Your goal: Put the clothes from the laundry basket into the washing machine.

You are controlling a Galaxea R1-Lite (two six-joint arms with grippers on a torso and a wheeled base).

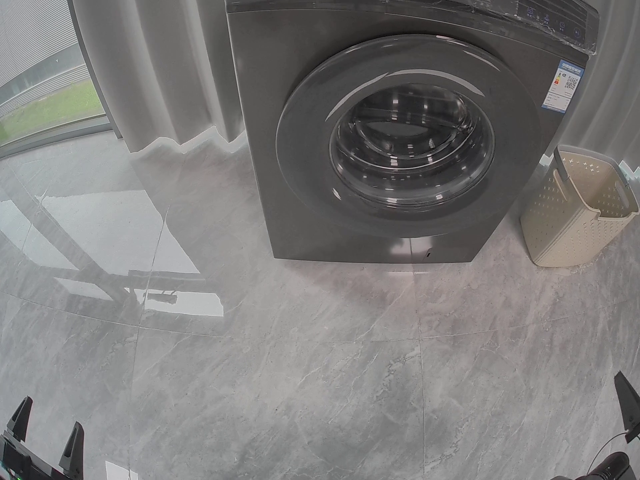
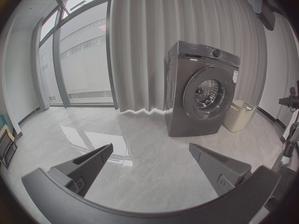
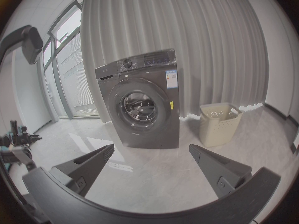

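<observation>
A dark grey front-loading washing machine (image 1: 407, 128) stands on the floor ahead, its round glass door (image 1: 410, 145) shut and the drum behind it looking bare. A cream perforated laundry basket (image 1: 577, 208) stands at its right side; its contents are hidden in the head view. The machine (image 2: 201, 91) and basket (image 2: 238, 115) show far off in the left wrist view, and again as machine (image 3: 141, 105) and basket (image 3: 219, 123) in the right wrist view. My left gripper (image 2: 151, 151) is open, low at the near left (image 1: 47, 428). My right gripper (image 3: 151, 151) is open, low at the near right.
Glossy grey tiled floor (image 1: 280, 368) stretches between me and the machine. White curtains (image 1: 153, 55) hang behind it, with a floor-to-ceiling window (image 1: 40, 95) at the far left. A dark stand (image 2: 7, 143) sits by the left wall.
</observation>
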